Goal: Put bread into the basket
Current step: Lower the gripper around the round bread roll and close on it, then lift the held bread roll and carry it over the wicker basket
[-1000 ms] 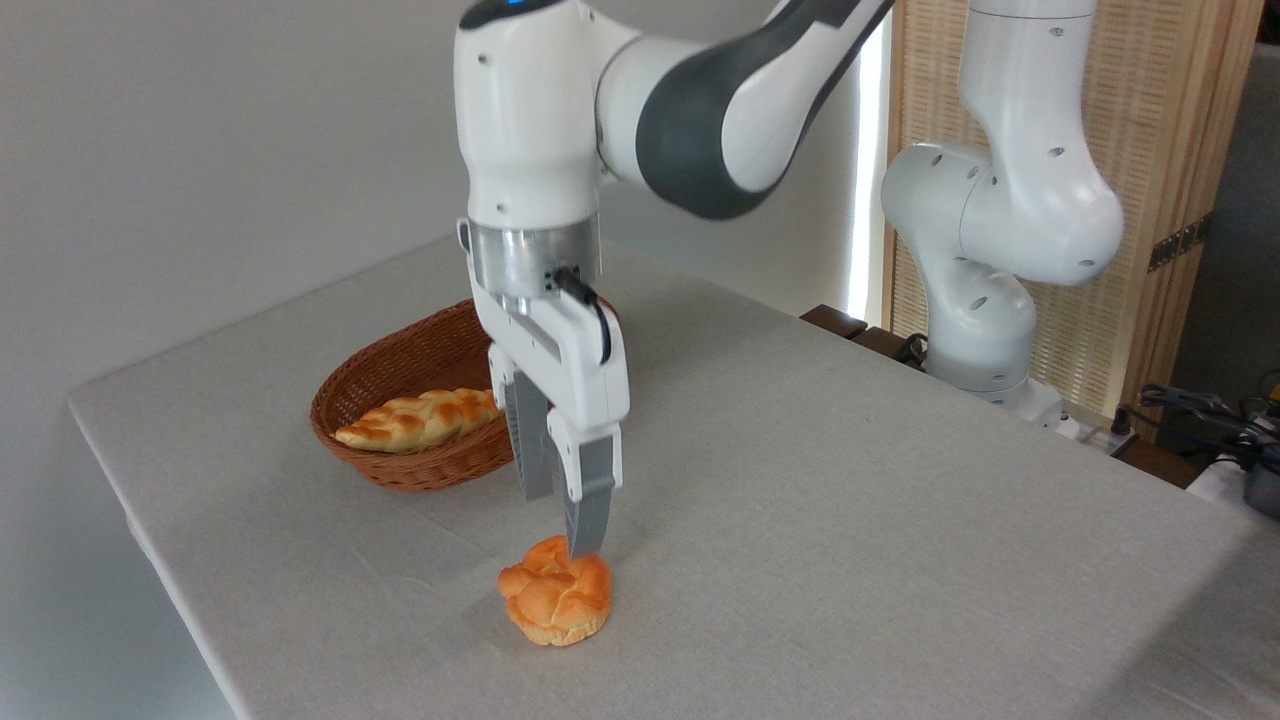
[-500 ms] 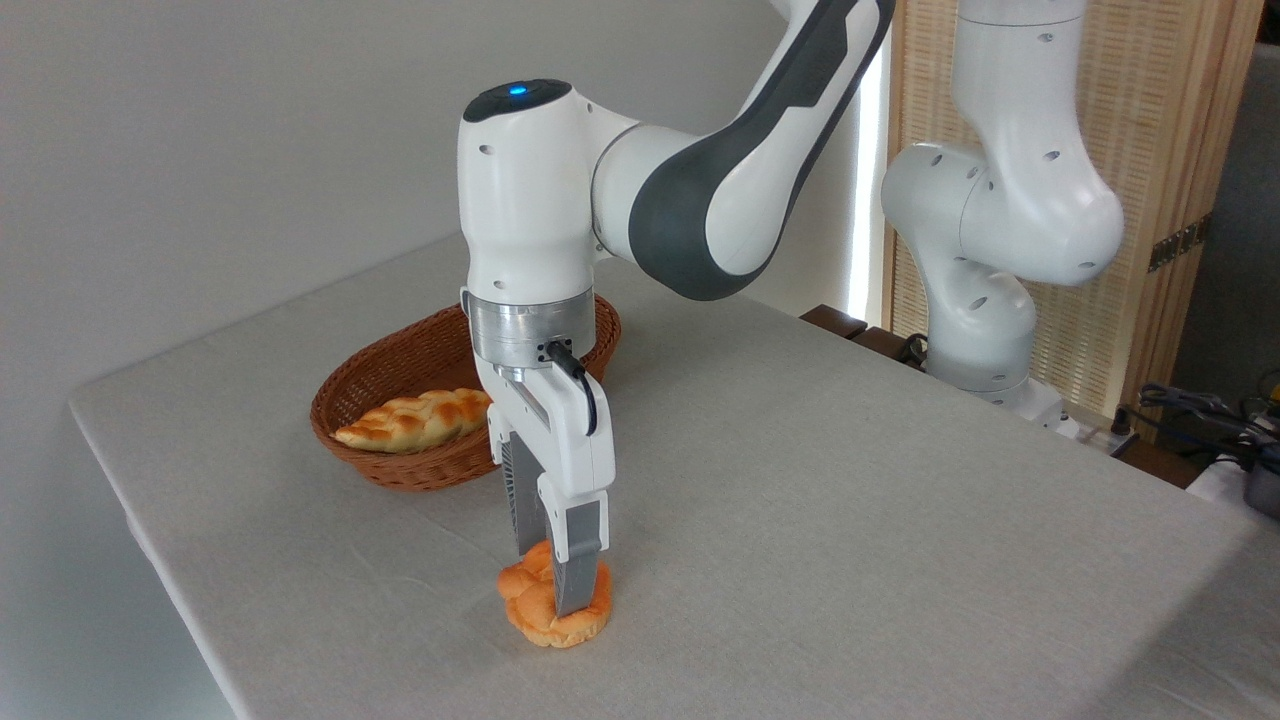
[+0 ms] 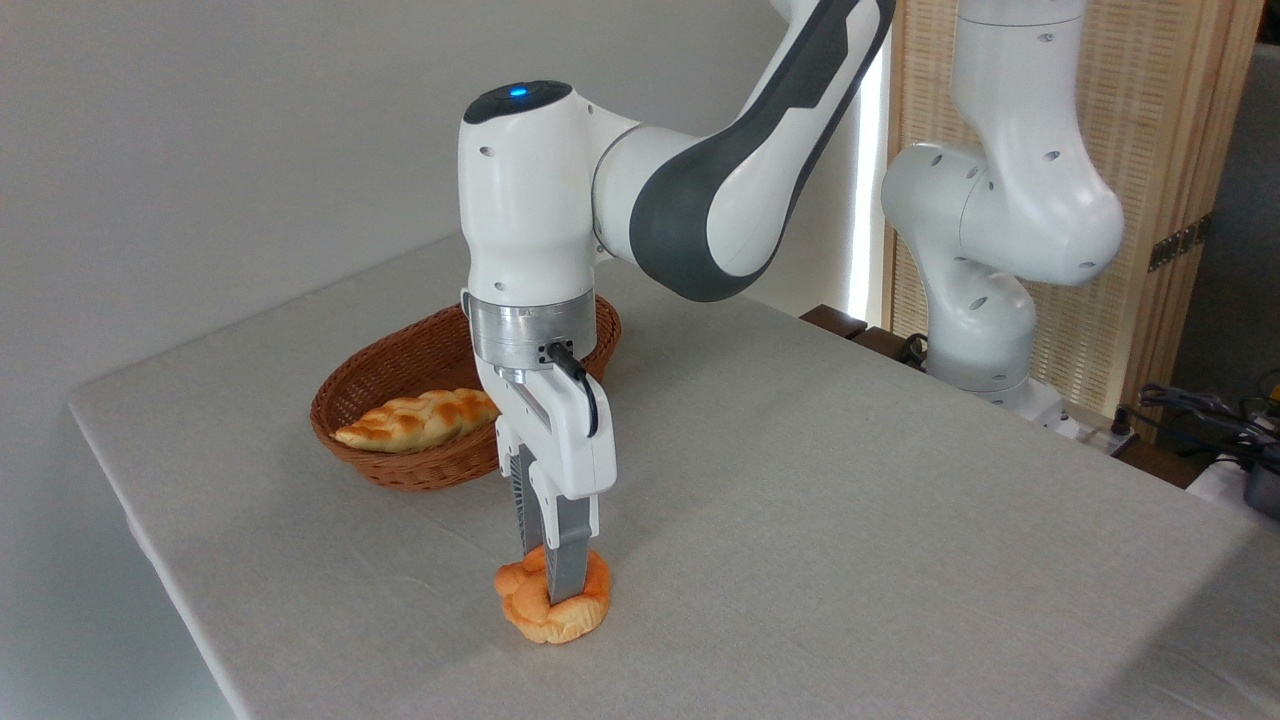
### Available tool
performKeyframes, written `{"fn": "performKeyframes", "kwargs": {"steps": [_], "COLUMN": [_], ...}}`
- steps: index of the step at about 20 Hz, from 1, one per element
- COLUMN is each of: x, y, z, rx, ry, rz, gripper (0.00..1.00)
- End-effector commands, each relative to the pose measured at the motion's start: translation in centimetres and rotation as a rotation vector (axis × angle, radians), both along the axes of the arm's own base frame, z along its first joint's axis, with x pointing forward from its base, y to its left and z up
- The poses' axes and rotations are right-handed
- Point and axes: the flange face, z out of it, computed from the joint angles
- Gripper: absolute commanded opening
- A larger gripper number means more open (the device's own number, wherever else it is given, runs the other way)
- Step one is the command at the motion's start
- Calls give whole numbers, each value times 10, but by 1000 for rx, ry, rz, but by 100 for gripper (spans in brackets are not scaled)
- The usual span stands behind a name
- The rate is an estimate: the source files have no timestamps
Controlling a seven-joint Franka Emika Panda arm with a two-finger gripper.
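The bread point(image 3: 530, 607), a small orange-golden knotted bun, rests on the grey tablecloth. My gripper point(image 3: 548, 575) points straight down onto it, its two grey fingers pressed into the bun's top and squeezing it narrower. The near finger point(image 3: 566, 560) hides the bun's middle. The basket point(image 3: 400, 365), oval brown wicker with low sides, stands behind and to the left of the gripper, partly covered by my wrist.
A long pale braided loaf point(image 3: 418, 419) lies inside the basket. The table's point(image 3: 850, 500) left edge runs well away from the bun. The arm's white base point(image 3: 985, 300) stands at the back right, with cables point(image 3: 1200, 410) beyond it.
My gripper came down from above the bun until its fingers straddled it. The fingers then drew together and pinched the bun, which looks narrower now.
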Motion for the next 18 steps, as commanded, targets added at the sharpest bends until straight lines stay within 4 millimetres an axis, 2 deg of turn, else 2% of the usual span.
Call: {"fn": "performKeyframes", "kwargs": {"steps": [1,3,6,9,12,14,15,17,18], "x": [2,5,1,-15,-53,-79,-89,-109,-120], "y": [3,3,0,-13,-55,-101,-127,-178,-201], "z": [1,19,69,118,148,156,156,139,129], "rx": [8,-7,-77,-107,-121,-100,-95,-72,-62], "ry": [-12,-29,3,88,158,203,211,239,251], "rz": [-5,11,53,53,17,8,19,33,25], "gripper": [31,31,31,33,33,35,46,47,52]}}
